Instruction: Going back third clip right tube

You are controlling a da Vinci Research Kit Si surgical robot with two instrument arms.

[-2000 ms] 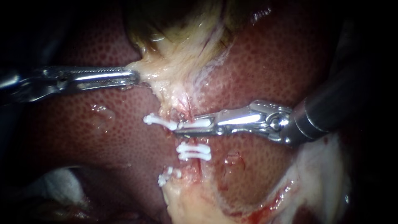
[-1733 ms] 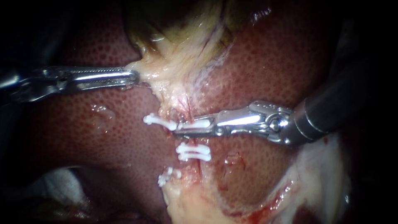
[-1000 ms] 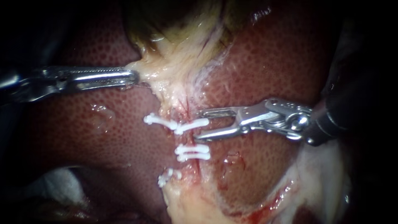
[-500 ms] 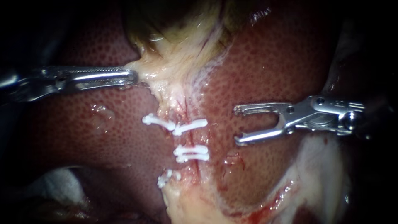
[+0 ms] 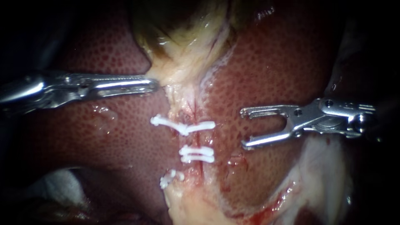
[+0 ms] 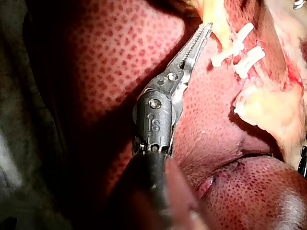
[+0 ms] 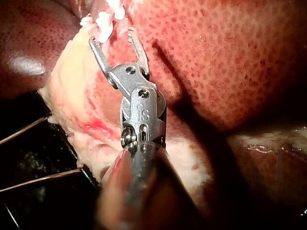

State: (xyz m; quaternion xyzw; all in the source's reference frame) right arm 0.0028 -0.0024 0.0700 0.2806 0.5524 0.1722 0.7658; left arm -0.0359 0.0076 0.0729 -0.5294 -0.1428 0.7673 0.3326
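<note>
Pinching pale tissue [image 5: 175, 71] in closed jaws, the left instrument [image 5: 153, 85] likely exposes the 3 clips [image 5: 196, 153] on the tube [image 5: 193, 139]; the right instrument [image 5: 243, 129] hangs clear, jaws open, empty.

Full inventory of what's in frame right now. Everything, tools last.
liver: one, dark red and stippled, fills the background.
gallbladder: one, greenish yellow, top centre.
pale tissue strand: one, cream, runs down from the gallbladder over the liver.
clips: white, at three sites stacked along the pale tissue strand; exact count unclear.
left instrument: one, silver, jaws shut on the strand's edge above the clips.
right instrument: one, silver, jaws open and empty, off to the clips' right, not touching them.
</note>
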